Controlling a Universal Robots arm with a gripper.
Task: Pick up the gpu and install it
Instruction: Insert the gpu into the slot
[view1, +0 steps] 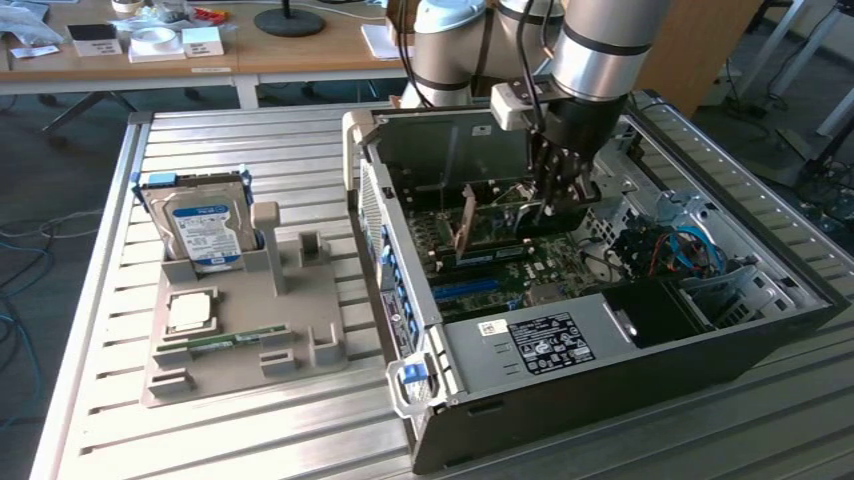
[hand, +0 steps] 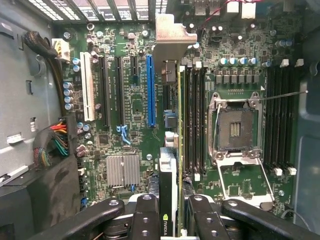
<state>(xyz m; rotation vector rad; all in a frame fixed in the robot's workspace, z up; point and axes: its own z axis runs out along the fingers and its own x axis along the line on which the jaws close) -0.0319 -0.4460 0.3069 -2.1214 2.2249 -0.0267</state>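
Black two-finger gripper (view1: 551, 205) clamped on thin dark gpu card (hand: 170, 172), held edge-on over green motherboard (hand: 135, 100), just beside long blue slot (hand: 151, 90), inside open black computer case (view1: 641, 385)

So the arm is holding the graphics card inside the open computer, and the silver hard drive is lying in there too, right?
Not quite. In the exterior view the hard drive stands upright in the grey holder on the table, outside the computer case. The gripper does hold the gpu inside the case.
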